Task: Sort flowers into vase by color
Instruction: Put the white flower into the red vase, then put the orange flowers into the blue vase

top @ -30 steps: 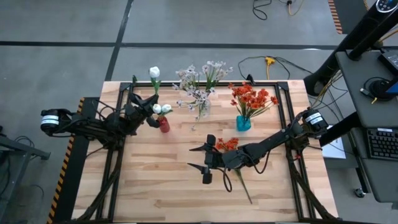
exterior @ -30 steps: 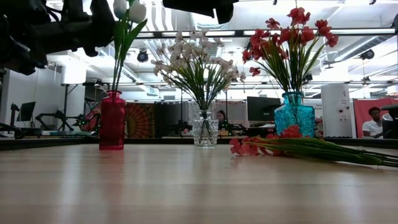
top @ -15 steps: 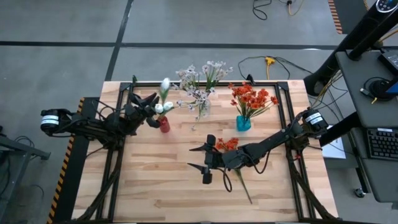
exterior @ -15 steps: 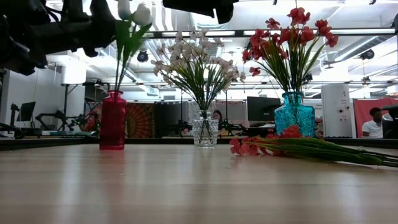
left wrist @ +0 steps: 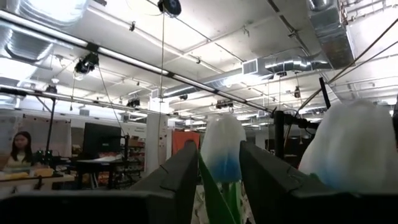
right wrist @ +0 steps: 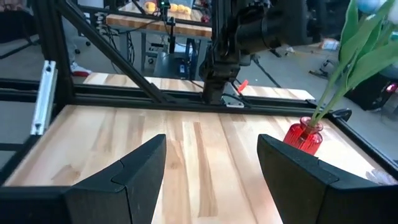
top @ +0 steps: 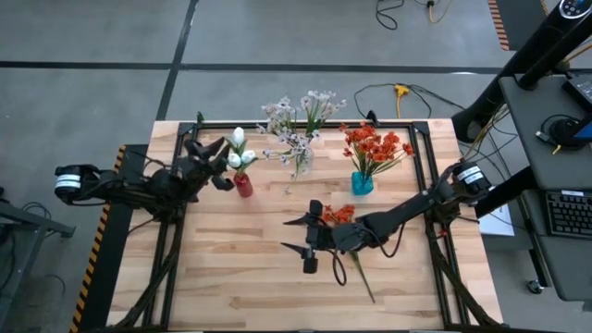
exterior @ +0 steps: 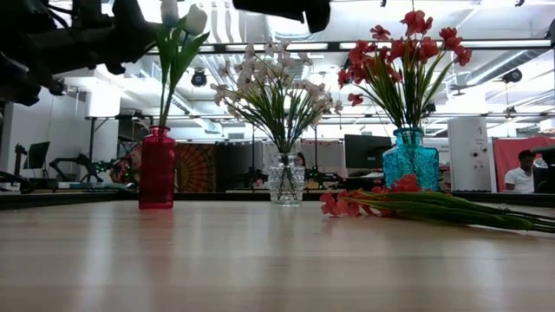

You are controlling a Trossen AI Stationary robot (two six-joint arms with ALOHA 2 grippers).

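Loose flower: orange-red clustered bloom on a long green stalk [top: 356, 264] lies flat on the wooden surface [top: 231, 268], bloom toward the blue glass vase [top: 362, 184], stalk running to the near edge.
Right claw [top: 305, 243]: open over bare table to the left of that flower, holding nothing.
Left claw [top: 215, 159]: fingers parted beside the white tulip-like buds [top: 239, 148], which stand upright in the red glass vase [top: 243, 185].

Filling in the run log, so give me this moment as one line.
left gripper: open beside white tulips in red vase | right gripper: open, empty | orange-red stem: lying on table

orange-red stem [top: 350, 242] flat on table; other flowers [top: 298, 129] upright in vases
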